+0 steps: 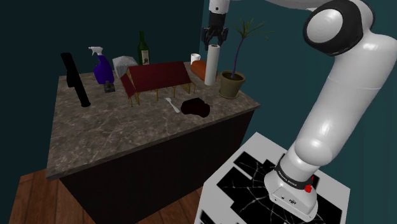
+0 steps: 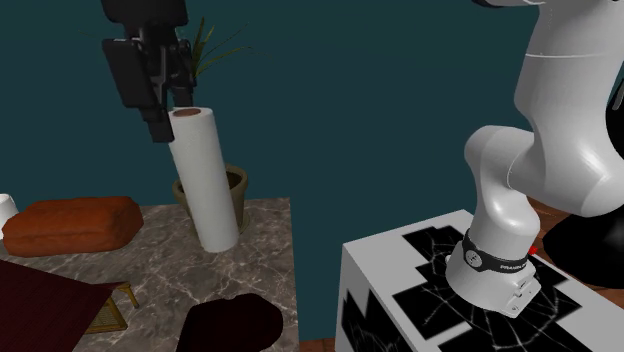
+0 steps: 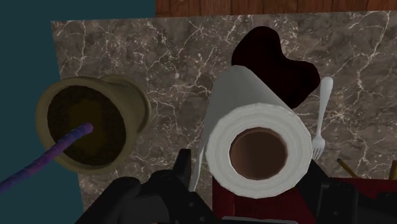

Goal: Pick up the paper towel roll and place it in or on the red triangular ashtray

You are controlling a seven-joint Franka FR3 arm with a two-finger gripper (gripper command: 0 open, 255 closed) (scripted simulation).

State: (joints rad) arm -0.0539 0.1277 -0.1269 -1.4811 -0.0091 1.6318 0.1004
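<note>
The paper towel roll is white with a brown core and stands upright on the marble counter, near the far right corner. My gripper hovers at its top end, open, with one finger on each side of the rim. The second exterior view has the roll still resting on the counter and the gripper at its top. Seen from the wrist, the roll sits between the fingers. The dark red ashtray lies nearer the counter's front edge, a short way from the roll, as the wrist view's ashtray confirms.
A potted plant stands close beside the roll, and a brown loaf lies behind it. A dark red low table shape, a white fork, a purple spray bottle, a green bottle and a black upright object share the counter.
</note>
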